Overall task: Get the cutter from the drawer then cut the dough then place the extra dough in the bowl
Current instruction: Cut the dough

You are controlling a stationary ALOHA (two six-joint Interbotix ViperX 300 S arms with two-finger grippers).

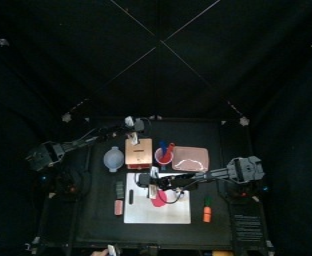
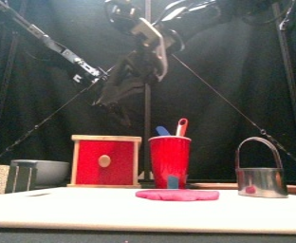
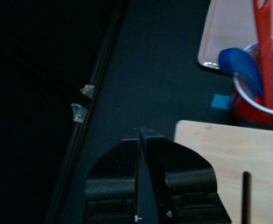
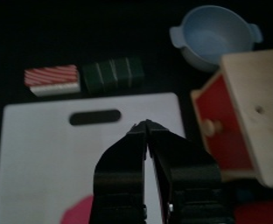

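Looks roughly a third done. Across the tabletop [image 1: 92, 225], note the white cutting board [image 4: 57, 166]; behind it, the wooden box [image 4: 262, 96] with red drawer front [image 2: 105, 159] shut, so count the fetch as finished. Find the bowl [image 4: 217, 35] empty: cutting and scrap clearing probably left. Spot the cutter [image 2: 261, 178] right of the red cup [image 2: 170, 159], upright, ring mouth down, wire handle arching up, long axis vertical. See the dough [image 2: 177, 196] flat on the board, seemingly whole. Read left claw [image 3: 142, 138] and right claw [image 4: 143, 131] as pinched together, empty.
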